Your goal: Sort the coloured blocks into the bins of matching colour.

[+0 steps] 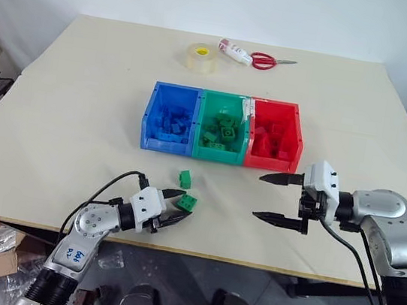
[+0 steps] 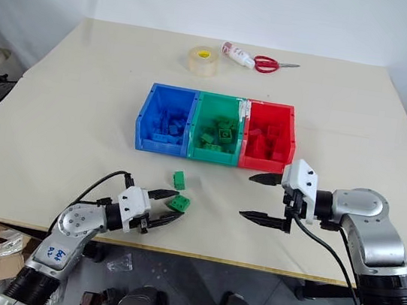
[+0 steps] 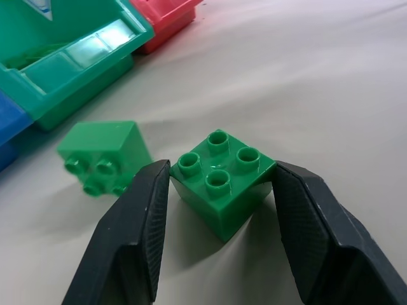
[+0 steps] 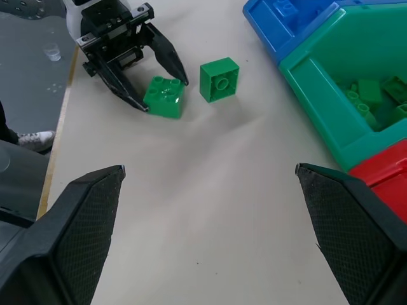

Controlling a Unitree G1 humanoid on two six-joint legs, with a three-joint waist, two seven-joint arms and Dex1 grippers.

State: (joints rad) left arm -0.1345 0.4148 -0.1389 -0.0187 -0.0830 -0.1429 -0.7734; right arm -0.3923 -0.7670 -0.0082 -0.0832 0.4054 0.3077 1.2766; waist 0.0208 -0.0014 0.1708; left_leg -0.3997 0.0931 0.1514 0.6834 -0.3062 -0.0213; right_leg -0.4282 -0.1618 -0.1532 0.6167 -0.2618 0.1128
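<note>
Bare tabletop [image 1: 80, 112] is left open all round the bins [image 1: 222, 126]. In front of them, passage is narrowed by two green blocks: one [image 1: 185, 178] lying free, the other [image 1: 187, 203] flanked by the left pincer [image 1: 173, 208]. The gap between the right pincer's [image 1: 275, 199] wide-spread fingers is unobstructed. At the far edge stand a tape roll [image 1: 201, 56], bottle [image 1: 233, 51] and scissors [image 1: 268, 61].
</note>
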